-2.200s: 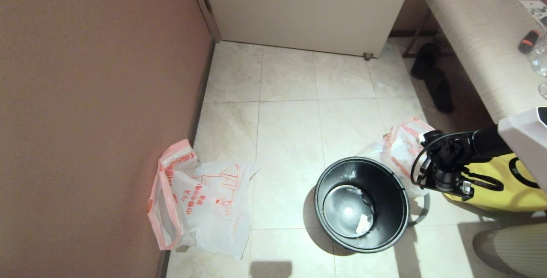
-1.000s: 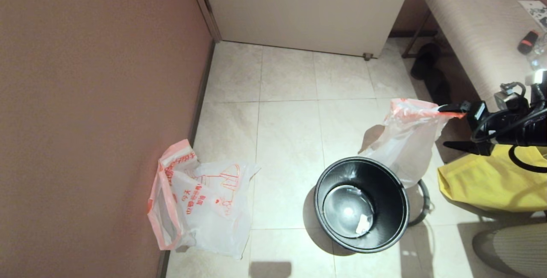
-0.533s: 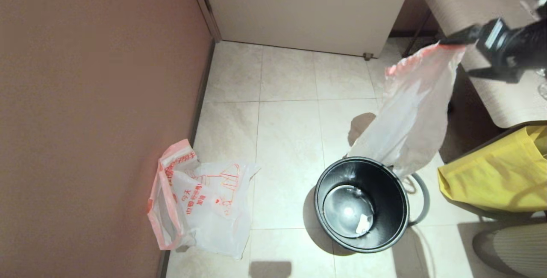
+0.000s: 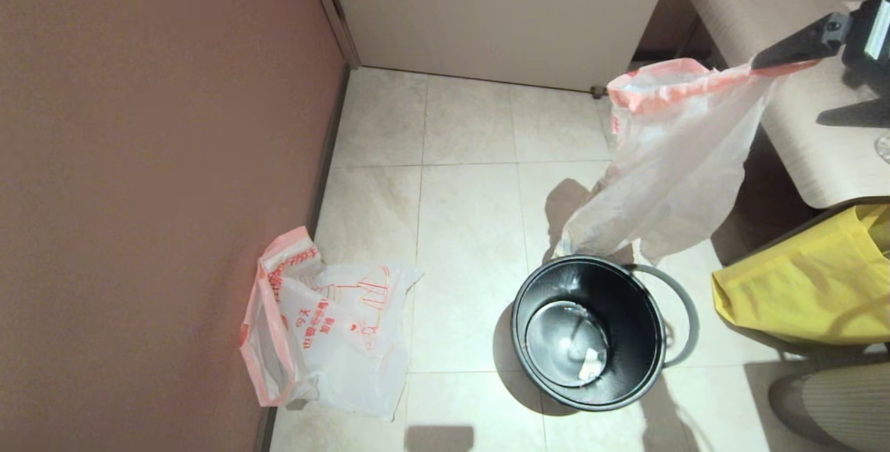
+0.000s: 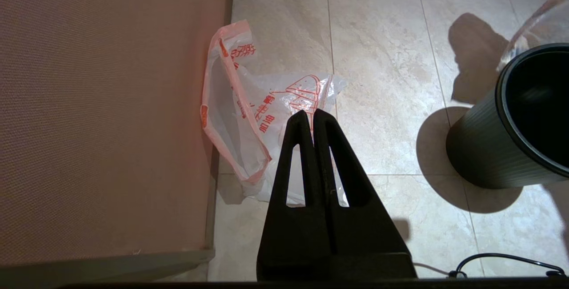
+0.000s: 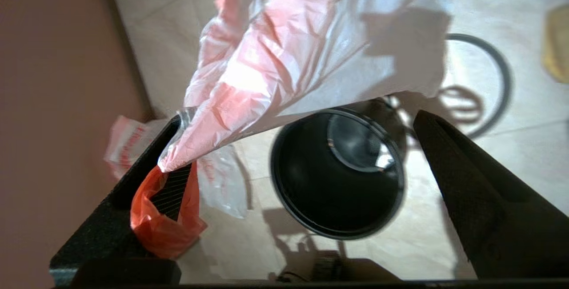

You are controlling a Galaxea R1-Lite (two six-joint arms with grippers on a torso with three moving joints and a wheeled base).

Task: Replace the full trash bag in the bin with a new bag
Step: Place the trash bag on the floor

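Bag [image 4: 678,160] lifted higher, hooked on right tool [image 4: 813,76]

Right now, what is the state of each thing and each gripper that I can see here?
Right gripper: open, bag handle hooked over one finger.
Hanging bag: lifted, hanging limp.
Bin: upright, unlined.
Grey ring: off, on the floor.
Bag by the wall: crumpled on floor.
Left gripper: shut, empty.
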